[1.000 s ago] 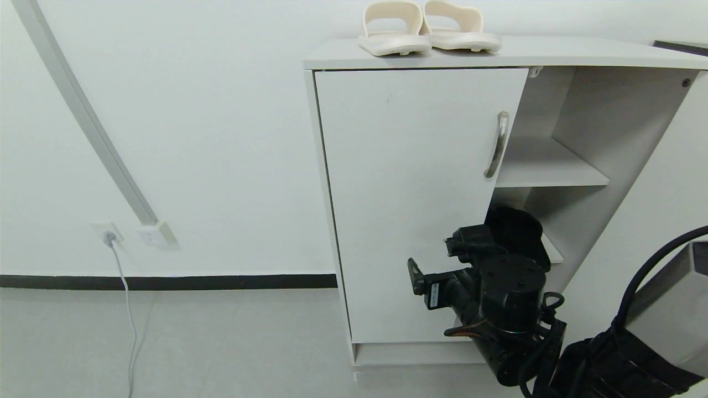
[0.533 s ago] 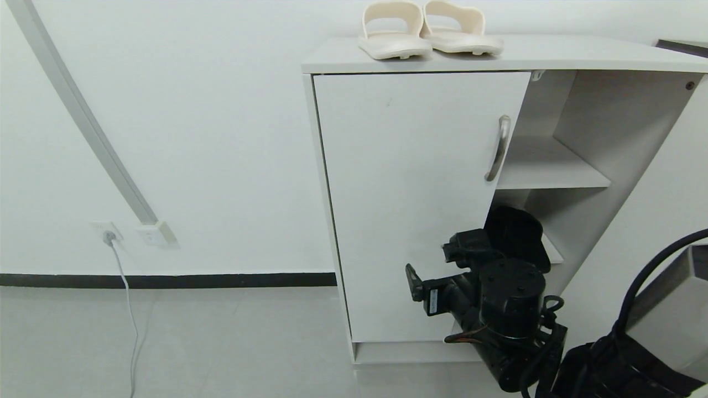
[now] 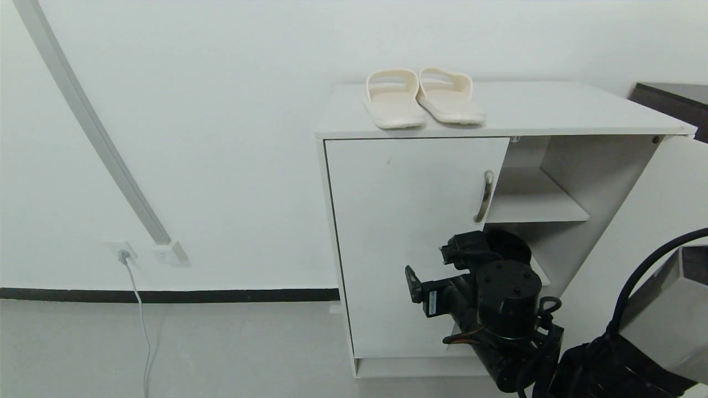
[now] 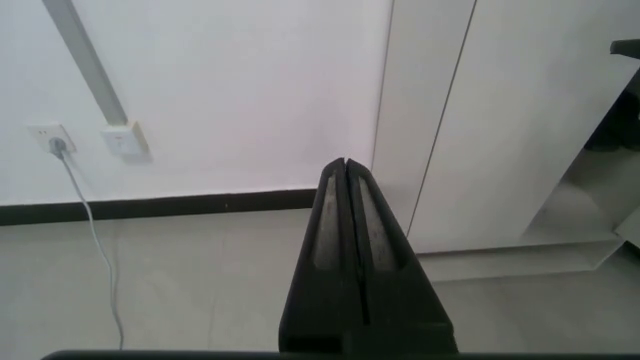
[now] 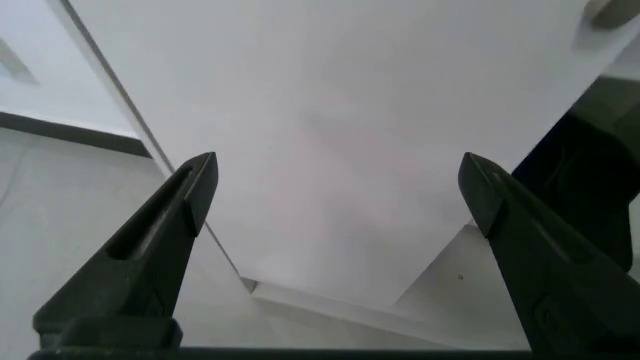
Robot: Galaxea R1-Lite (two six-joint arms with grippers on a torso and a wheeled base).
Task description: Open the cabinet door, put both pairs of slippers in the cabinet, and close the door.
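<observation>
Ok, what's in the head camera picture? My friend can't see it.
A pair of cream slippers sits on top of a white cabinet whose right door is swung open, showing shelves; the left door is shut. The robot's black right arm is low in front of it.

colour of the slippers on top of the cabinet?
The slippers are plain cream, no pattern. The head view shows them best.

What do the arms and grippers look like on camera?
Right arm: black, round joint cap, looped black cables, thin reddish wires, small white label. Right gripper: black tapered jaws. Left gripper: black, long flat jaws with greyish recessed faces.
</observation>
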